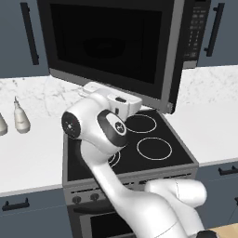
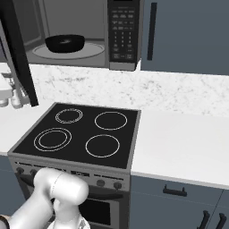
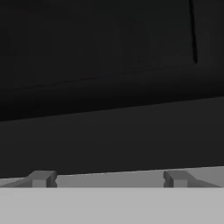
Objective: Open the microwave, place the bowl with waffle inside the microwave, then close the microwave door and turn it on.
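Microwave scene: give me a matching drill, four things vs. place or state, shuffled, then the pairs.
Things:
1. bowl
2. microwave door
3. tool
4. white bottle

Place or state:
A. swung open, out over the stove
B. on the counter, left of the stove
C. open, fingertips apart, close to the dark door glass
D. inside the microwave, on the turntable

Pairs: 1-D, 2-A, 3-C, 4-B
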### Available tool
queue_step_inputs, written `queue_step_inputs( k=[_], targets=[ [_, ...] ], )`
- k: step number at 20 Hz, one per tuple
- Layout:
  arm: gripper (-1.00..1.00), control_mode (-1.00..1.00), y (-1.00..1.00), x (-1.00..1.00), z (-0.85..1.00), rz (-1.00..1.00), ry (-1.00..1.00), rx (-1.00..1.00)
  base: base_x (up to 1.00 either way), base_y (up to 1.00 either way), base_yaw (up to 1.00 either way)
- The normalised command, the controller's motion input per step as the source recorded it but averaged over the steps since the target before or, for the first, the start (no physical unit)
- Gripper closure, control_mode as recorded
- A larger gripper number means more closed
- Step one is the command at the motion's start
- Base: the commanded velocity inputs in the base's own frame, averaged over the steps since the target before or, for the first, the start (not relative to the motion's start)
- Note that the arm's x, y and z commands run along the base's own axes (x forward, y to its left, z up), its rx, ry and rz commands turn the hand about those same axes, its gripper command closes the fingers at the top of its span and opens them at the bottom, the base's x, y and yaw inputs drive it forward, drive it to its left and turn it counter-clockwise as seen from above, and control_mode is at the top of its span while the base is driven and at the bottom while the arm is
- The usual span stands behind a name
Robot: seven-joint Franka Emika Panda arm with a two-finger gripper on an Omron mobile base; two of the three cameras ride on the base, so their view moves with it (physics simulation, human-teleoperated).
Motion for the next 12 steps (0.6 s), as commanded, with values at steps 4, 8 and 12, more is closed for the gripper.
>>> queue_step_inputs(
  k=[4,8,12],
  targets=[
    [-1.00,-1.00,-0.46,0.49,0.16,0.08,0.00,0.00,0.00,0.00,0.00],
    [-1.00,-1.00,-0.29,0.57,0.07,0.04,0.00,0.00,0.00,0.00,0.00],
    [-1.00,-1.00,-0.26,0.43,0.05,0.04,0.00,0.00,0.00,0.00,0.00]
  ],
)
